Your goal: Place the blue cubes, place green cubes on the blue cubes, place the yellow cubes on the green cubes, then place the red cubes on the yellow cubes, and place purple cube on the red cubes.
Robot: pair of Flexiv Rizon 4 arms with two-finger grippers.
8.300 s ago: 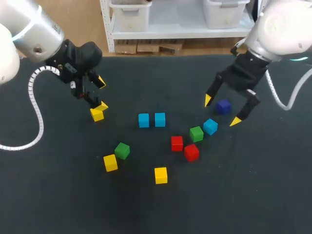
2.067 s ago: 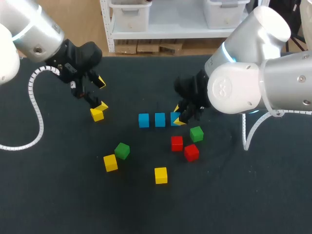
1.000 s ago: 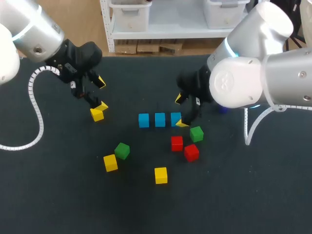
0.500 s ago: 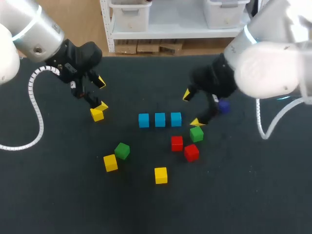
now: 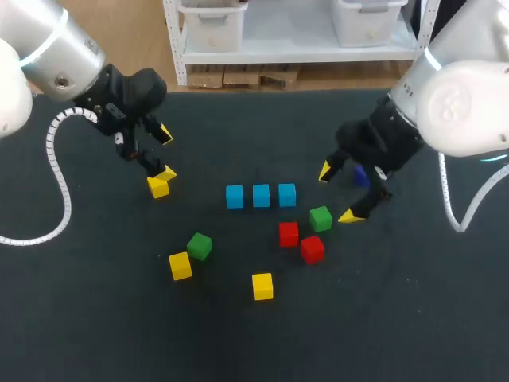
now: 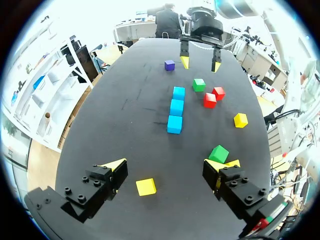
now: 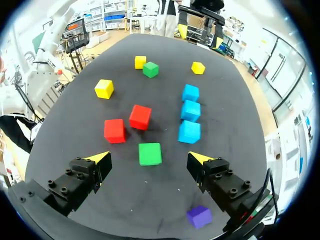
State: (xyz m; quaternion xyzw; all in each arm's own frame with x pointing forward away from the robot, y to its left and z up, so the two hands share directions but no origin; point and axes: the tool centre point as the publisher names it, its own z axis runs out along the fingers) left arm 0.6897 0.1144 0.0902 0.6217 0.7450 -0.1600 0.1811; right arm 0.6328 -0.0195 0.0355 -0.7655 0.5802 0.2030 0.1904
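Note:
Three blue cubes [image 5: 261,195] lie in a row at the table's middle. My right gripper [image 5: 338,193] hangs open just right of the row, above a green cube [image 5: 320,218]. In the right wrist view that green cube [image 7: 150,153] lies between the open fingers, and the purple cube [image 7: 200,216] sits under the wrist. Two red cubes [image 5: 289,233] [image 5: 312,248] lie close by. My left gripper [image 5: 165,153] stands open over a yellow cube [image 5: 158,187]; the same yellow cube [image 6: 145,186] lies between its fingers in the left wrist view. The purple cube [image 5: 362,175] is partly hidden.
A second green cube [image 5: 199,246] and a yellow cube [image 5: 180,265] sit together front left. Another yellow cube [image 5: 262,286] lies alone in front of the red ones. The table's back edge [image 5: 262,91] runs along the far side.
My right gripper has drawn away from the blue row to the right, leaving the third blue cube in line, and now hangs over the green cube. The left arm has not moved.

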